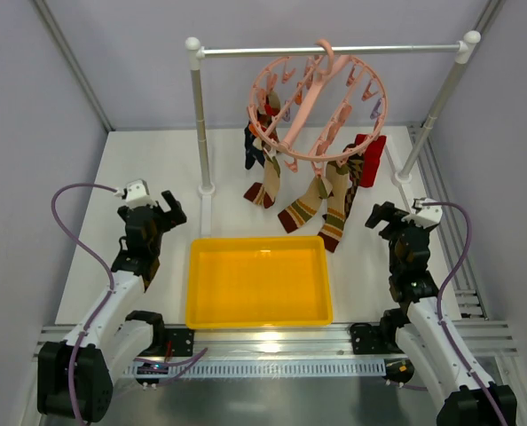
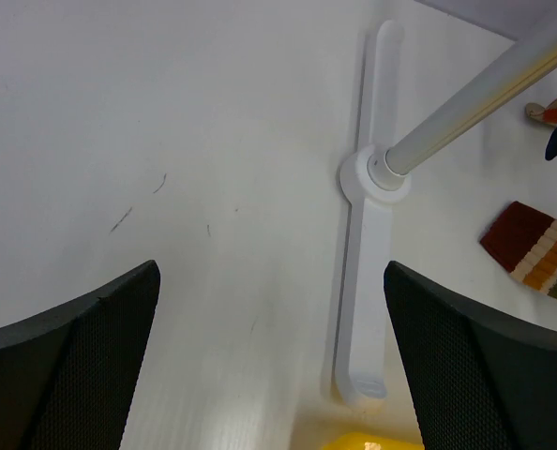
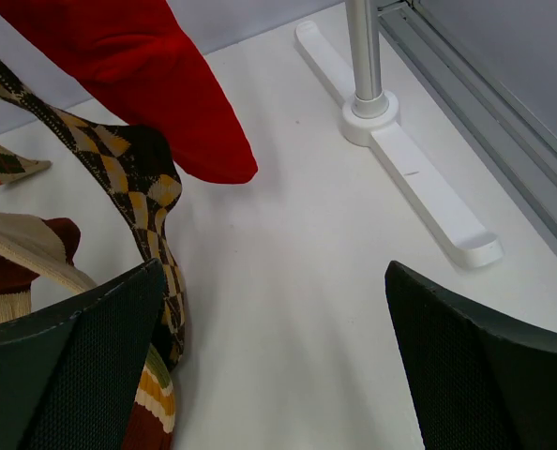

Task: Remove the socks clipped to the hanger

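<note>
While both arms sat low beside the bin (image 1: 258,240), all socks (image 1: 321,202) hung clipped to the hanger (image 1: 310,106), itself hooked on the rail (image 1: 334,51) over the table (image 1: 139,169) rear.

Left gripper (image 1: 164,209): fingers apart, empty, near the stand (image 2: 363,281) foot.

Right gripper (image 1: 384,216): fingers apart, empty, just beside the red sock (image 3: 138,75) and argyle sock (image 3: 133,178).

Risk, judged: a sideways tug might swing the hanger or slide it along the rail. If a clip held, a hard pull might lift the hook off or rock the stand.

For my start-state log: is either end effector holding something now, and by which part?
Nothing is held: the left end effector and right end effector are open and empty.
</note>
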You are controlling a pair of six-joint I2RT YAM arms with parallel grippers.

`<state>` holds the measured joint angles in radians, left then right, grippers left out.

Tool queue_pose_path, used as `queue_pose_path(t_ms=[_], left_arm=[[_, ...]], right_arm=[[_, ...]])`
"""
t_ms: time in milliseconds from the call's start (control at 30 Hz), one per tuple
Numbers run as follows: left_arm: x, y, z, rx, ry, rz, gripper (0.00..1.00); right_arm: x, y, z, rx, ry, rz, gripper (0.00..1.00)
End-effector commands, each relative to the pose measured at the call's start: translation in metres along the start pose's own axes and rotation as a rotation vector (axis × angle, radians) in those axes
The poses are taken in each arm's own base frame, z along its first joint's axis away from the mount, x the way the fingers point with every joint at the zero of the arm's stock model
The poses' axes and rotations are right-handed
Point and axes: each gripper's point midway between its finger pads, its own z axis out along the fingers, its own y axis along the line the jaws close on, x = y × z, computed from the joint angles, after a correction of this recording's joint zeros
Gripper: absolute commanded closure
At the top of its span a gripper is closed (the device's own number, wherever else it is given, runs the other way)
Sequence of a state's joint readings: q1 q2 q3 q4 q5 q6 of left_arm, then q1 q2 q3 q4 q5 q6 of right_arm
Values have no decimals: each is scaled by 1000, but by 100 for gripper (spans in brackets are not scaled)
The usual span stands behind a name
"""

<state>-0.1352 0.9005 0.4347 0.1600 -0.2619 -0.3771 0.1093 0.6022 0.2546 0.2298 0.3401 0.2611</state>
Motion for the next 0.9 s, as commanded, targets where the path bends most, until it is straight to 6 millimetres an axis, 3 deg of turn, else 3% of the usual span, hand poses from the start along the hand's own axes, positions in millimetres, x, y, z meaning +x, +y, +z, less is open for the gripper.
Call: queue_pose_path(t_ms=[0,333,433,500,533,600,633,733,767,833,867], left_arm=[[-9,1,1,-6,-37,7,0],[-6,0,3,-2,-21,12,0],[-2,-21,0,119,-6,47,0],[-1,-37,-2,181,-11,58,0],[1,-58,-6,227,-7,102,0],[5,-72,-9,190,-17,176,0],[21,-101,-13,252,17,239,0],[40,-139,-15,315,36,257,0],[63,-162,-20,353,70,307,0],[71,-178,-22,326,43,341,0],[86,-198,-25,351,58,378,0]], right_arm=[[-21,8,1,-24,-52,8,0],[-20,9,1,-28,-49,9,0],[-19,10,2,-35,-46,10,0],[-18,10,3,-33,-41,9,0],[-18,10,3,-35,-39,11,0],[-19,11,3,-38,-41,15,0],[-18,12,3,-42,-39,18,0],[-19,13,2,-46,-39,21,0],[-19,13,2,-46,-41,22,0],[-19,13,1,-47,-42,25,0],[-20,13,0,-48,-46,27,0]])
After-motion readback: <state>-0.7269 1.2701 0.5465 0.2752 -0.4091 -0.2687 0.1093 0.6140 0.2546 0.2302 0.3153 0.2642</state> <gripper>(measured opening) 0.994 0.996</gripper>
